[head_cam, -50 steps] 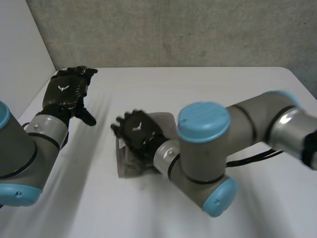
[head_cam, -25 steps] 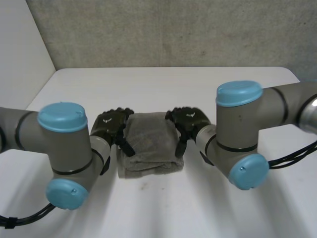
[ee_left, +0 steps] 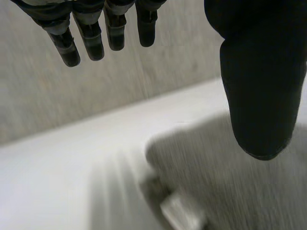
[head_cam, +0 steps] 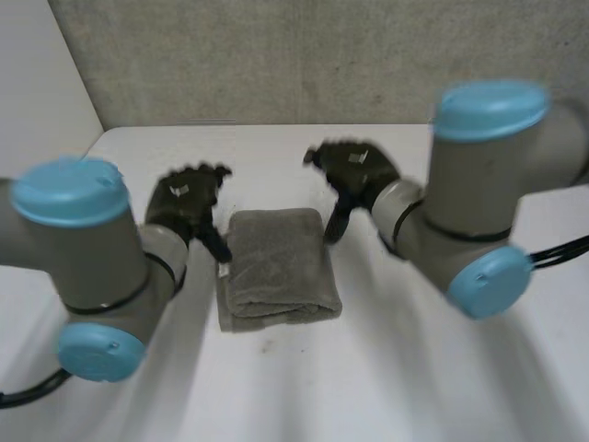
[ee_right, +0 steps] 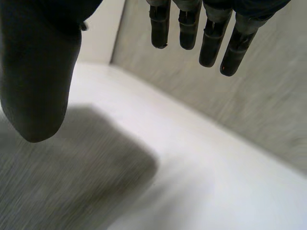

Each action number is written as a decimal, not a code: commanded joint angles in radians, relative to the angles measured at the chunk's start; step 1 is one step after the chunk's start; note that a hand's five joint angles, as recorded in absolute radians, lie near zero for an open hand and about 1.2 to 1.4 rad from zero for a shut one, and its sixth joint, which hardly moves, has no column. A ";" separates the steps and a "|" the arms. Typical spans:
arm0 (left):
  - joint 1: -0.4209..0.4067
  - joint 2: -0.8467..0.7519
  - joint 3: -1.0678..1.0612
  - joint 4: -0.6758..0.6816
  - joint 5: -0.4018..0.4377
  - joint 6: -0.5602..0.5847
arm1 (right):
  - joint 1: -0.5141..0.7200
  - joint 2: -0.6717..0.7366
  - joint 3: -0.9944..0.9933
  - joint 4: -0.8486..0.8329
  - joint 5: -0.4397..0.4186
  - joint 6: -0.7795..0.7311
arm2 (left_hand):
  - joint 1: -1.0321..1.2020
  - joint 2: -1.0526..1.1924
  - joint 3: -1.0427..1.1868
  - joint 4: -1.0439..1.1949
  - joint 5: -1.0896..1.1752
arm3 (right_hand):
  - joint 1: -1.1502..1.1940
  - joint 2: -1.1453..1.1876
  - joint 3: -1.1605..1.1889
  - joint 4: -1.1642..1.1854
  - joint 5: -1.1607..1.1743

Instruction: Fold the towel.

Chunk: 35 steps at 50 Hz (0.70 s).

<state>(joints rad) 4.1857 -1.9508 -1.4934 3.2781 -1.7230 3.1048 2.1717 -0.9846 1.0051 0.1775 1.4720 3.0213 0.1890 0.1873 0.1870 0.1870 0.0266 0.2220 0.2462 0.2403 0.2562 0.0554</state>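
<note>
A grey towel point(head_cam: 276, 265) lies folded into a thick rectangle in the middle of the white table point(head_cam: 276, 157). My left hand point(head_cam: 187, 198) hovers just off the towel's left far corner, fingers point(ee_left: 91, 33) straight and thumb apart, holding nothing. My right hand point(head_cam: 354, 173) hangs above the table off the towel's right far corner, also open and empty. In the left wrist view the towel point(ee_left: 240, 187) lies under the thumb, with a small white label point(ee_left: 180, 213) at its edge. The right wrist view shows the towel point(ee_right: 62, 177) below the thumb of my right hand point(ee_right: 38, 62).
A grey concrete wall point(head_cam: 304, 55) runs behind the table's far edge. A white wall point(head_cam: 37, 101) stands at the left. Both arms' elbows point(head_cam: 101, 276) rise above the table beside the towel.
The right hand has lifted off the towel and drawn away toward the far edge. The towel stays folded in place.
</note>
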 commanded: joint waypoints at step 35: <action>0.079 0.380 0.114 -0.247 0.006 -0.002 | -0.248 -0.474 0.317 0.010 0.134 -0.024 | 0.007 0.009 0.009 0.009 -0.005 | -0.047 -0.072 -0.066 -0.082 -0.055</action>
<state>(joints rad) 4.2637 -1.5426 -1.4004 3.0261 -1.7170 3.1047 1.9255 -1.4592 1.3239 0.1872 1.6049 2.9965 0.1732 0.1696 0.1690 0.1699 0.0259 0.2220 0.2463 0.2403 0.2562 0.0554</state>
